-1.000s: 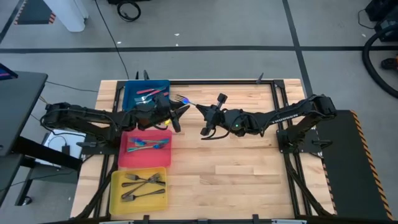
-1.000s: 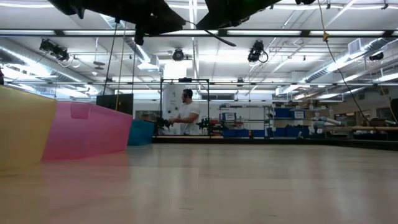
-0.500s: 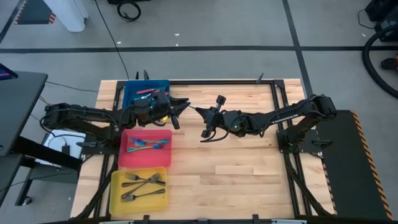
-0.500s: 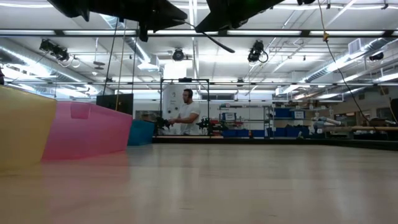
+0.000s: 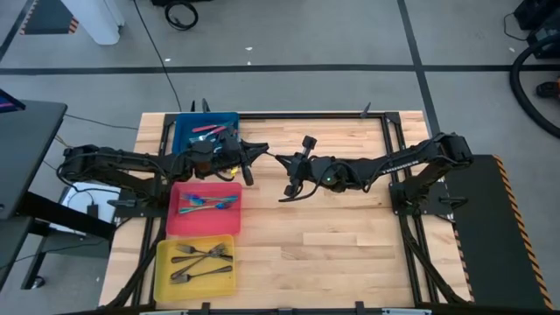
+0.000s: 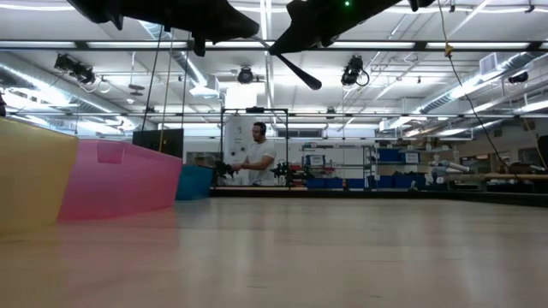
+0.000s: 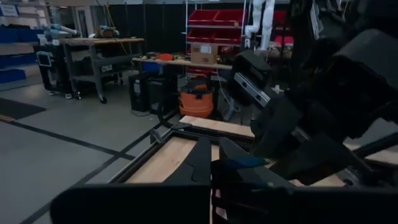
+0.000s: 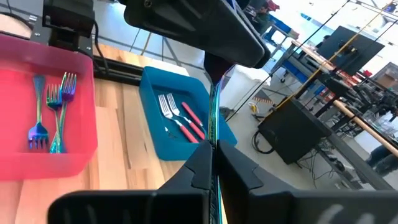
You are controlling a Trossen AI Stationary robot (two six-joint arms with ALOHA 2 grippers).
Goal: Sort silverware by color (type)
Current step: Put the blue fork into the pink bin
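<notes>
where a second ago the blue-handled fork point(image 8: 213, 118) stood out plainly in the gap between the two arms, it is now all but hidden from above, now that the left gripper point(image 5: 255, 150) has closed on it. in the right wrist view it shows edge-on as a thin blue-green strip, pinched between the closed fingers of the right gripper point(image 5: 278, 157) and running up into the left one. the left fingers have clamped on it too; they sit around its far end. both grippers meet nose to nose in the air, above the table point(image 5: 350, 236) just beside the blue tray point(image 5: 182, 131).

this looks like a handover to the left arm, which is nearer the trays. red-handled forks point(image 8: 186, 121) lie in the blue tray, blue forks point(image 5: 206, 204) in the red tray point(image 5: 175, 223), dark grey forks point(image 5: 199, 258) in the yellow tray point(image 5: 162, 276). no loose pieces show on the wood, so this fork is probably the last, bound for the red tray.
</notes>
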